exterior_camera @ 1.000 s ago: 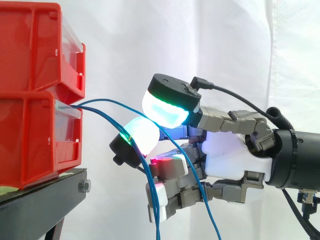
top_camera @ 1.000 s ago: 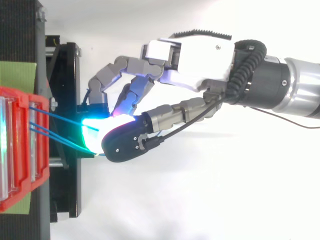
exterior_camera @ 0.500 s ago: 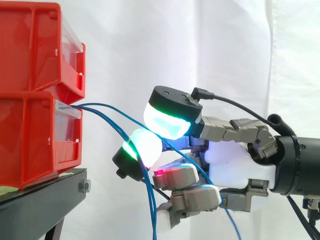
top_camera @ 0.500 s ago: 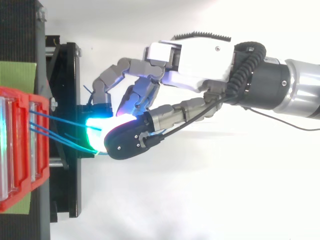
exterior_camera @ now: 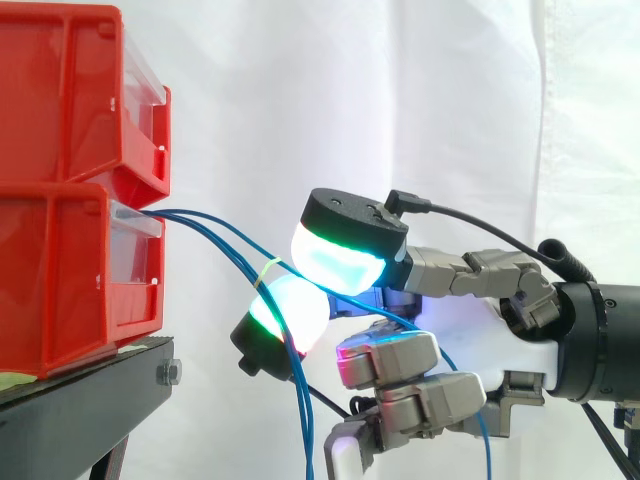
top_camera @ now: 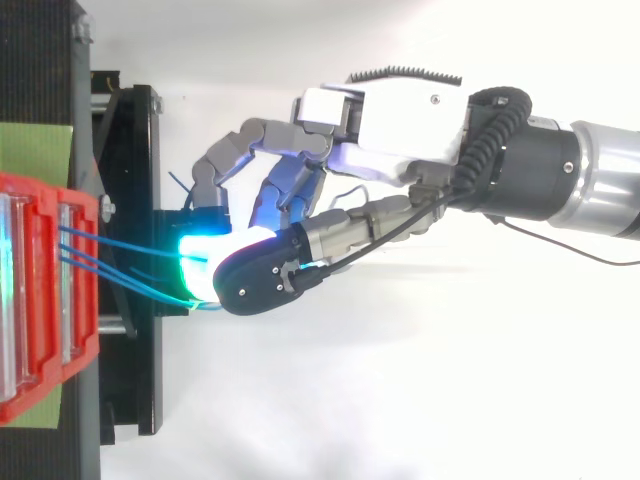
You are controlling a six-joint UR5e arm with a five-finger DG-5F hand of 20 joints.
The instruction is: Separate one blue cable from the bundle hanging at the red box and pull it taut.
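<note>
Two stacked red bins sit on a black stand at left, with blue cables trailing from the front of the lower bin. Reaching in level from the right, the hand nips one blue cable between two glowing pads, near the bins. Its other fingers curl tightly under the palm, and the cables' slack droops below them.

White curtain behind; black stand lower left, green sheet on top.
</note>
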